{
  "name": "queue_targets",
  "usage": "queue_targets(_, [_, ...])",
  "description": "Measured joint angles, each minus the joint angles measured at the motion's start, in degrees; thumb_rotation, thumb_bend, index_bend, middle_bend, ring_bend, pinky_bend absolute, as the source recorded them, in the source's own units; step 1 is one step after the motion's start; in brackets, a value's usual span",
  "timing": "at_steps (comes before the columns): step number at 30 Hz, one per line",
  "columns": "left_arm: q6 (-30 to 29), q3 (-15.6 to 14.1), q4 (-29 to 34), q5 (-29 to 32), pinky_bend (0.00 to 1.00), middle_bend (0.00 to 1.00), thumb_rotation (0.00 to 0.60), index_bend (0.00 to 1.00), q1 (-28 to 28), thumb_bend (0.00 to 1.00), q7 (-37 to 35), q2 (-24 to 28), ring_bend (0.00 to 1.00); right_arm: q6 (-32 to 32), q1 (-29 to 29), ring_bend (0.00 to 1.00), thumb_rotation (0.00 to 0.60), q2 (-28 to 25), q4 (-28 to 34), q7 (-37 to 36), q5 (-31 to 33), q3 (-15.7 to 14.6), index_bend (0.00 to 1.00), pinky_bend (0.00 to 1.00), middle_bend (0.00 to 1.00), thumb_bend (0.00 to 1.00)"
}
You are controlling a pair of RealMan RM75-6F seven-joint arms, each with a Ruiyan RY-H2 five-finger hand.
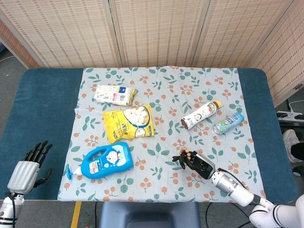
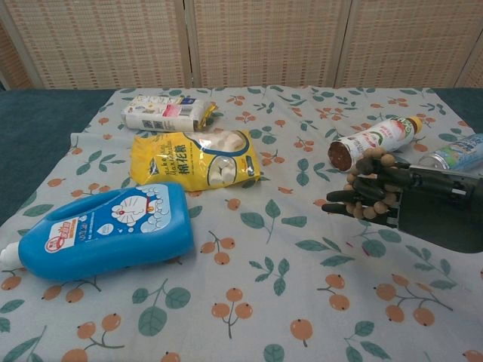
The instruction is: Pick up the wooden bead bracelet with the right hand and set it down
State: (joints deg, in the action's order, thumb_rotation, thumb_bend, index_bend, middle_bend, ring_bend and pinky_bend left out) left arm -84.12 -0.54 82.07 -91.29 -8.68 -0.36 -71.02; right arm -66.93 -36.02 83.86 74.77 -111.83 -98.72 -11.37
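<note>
Blue detergent bottle (image 2: 102,230) lies lower left on the desk's floral cloth (image 2: 272,302). Right hand (image 2: 392,194), mid-right, grips the wooden bead bracelet (image 2: 367,188) above the cloth. Left hand (image 1: 29,167) hangs open, empty.

Looks like a robot lab or test room, not anyone's home. The table (image 1: 33,109) has a dark blue padded top with a leaf-and-berry cloth (image 1: 166,95) spread over it, and woven reed partition screens (image 1: 156,31) close it off behind. Grey floor, a strip of yellow tape (image 1: 76,213), plus cables and a power strip (image 1: 290,115) off to the side.
</note>
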Motion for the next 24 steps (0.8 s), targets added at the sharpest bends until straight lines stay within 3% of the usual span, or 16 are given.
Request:
queue_targets(16, [0.14, -0.05, 0.12, -0.04, 0.21, 0.00, 0.600, 0.00, -0.02, 0.44, -0.14, 0.05, 0.00, 1.23, -0.32, 0.23, 0.600, -0.40, 0.34, 6.68, 0.57, -0.17, 0.49, 0.08, 0.65, 1.00])
queue_targets(20, [-0.04, -0.05, 0.29, -0.12, 0.21, 0.00, 0.600, 0.00, 0.02, 0.44, -0.16, 0.20, 0.00, 1.40, 0.47, 0.23, 0.600, 0.09, -0.12, 16.07, 2.11, 0.86, 0.49, 0.08, 0.65, 1.00])
queue_targets(24, [-0.07, -0.03, 0.19, -0.10, 0.21, 0.00, 0.600, 0.00, 0.05, 0.44, -0.29, 0.21, 0.00, 1.16, 1.68, 0.23, 0.600, 1.24, -1.26, 34.15, 4.69, 2.79, 0.49, 0.08, 0.65, 1.00])
